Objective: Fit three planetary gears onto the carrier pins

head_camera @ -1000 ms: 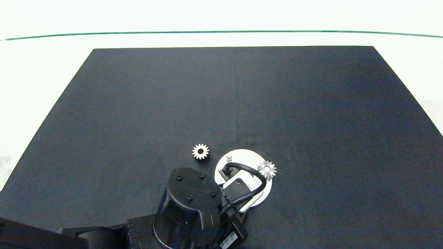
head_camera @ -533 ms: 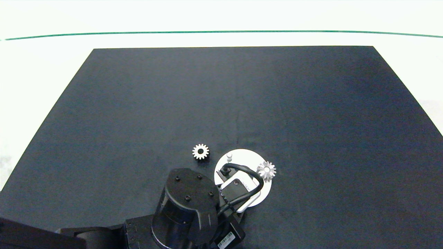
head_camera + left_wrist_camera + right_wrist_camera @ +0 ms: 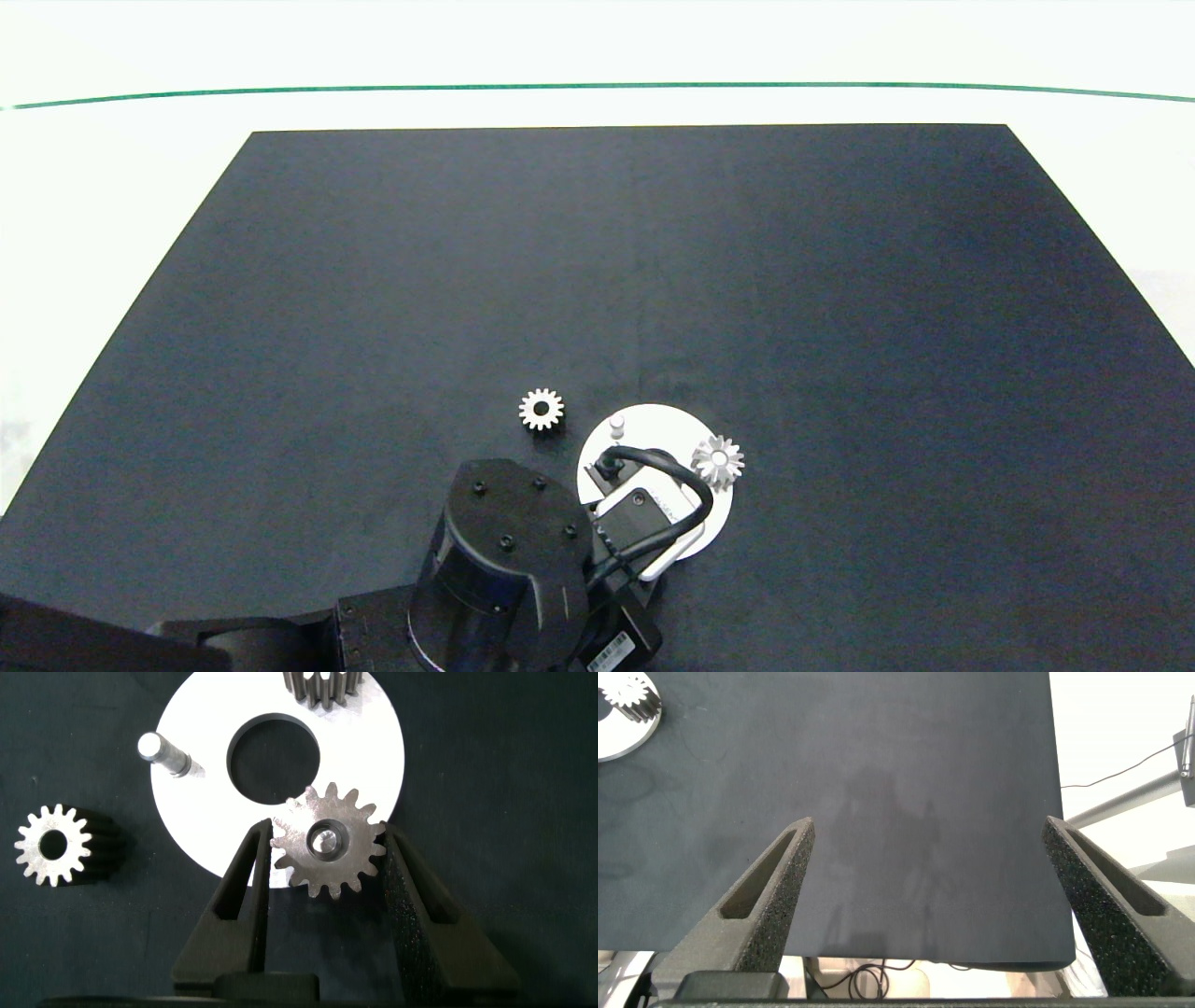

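Left gripper [image 3: 325,859] hangs over the white disc [image 3: 653,425], bottom centre, fingers either side of a gear [image 3: 327,840] seated on a pin, contact unclear. Second gear [image 3: 718,461] sits on the disc's right pin, third gear [image 3: 541,409] lies upper left of the disc; right gripper [image 3: 929,887] gapes wide, holding nothing.

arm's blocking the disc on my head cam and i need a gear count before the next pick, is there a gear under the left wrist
observer: yes. The left wrist view shows a third gear at the left gripper. It sits on a pin of the white disc, and the pin's end shows in its bore.
operator: ok and the right arm, it's not on my screen at all
observer: the right gripper is open and holds nothing. It is above the bare black mat near the mat's edge, well apart from the disc.
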{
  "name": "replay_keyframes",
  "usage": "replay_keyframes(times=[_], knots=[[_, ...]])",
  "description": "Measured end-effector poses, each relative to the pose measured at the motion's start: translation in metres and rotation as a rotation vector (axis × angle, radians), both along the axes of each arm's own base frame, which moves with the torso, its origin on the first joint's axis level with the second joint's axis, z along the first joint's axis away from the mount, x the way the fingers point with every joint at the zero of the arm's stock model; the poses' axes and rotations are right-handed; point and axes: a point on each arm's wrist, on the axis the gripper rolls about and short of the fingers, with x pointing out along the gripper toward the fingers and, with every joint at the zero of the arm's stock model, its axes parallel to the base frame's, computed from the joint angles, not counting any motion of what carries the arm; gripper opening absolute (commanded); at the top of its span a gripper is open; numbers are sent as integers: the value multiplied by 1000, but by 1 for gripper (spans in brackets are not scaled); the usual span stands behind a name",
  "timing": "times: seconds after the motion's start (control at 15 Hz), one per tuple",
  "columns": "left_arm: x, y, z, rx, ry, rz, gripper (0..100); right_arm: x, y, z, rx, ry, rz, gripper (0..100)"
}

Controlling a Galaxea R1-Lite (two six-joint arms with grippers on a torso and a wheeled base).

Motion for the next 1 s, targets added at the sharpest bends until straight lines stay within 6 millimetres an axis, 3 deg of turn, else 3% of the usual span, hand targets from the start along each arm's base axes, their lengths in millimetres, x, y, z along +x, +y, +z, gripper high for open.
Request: replay_keyframes(times=[0.53, 0.73, 1.0], knots=[[-3, 2, 3, 2, -6, -8, 100, 0, 0, 0, 0, 2, 0, 100], [-10, 17, 27, 52, 2, -14, 100, 0, 0, -1, 1, 5, 9, 100], [14, 44, 71, -16, -35, 64, 100, 0, 0, 0, 2, -1, 9, 100]])
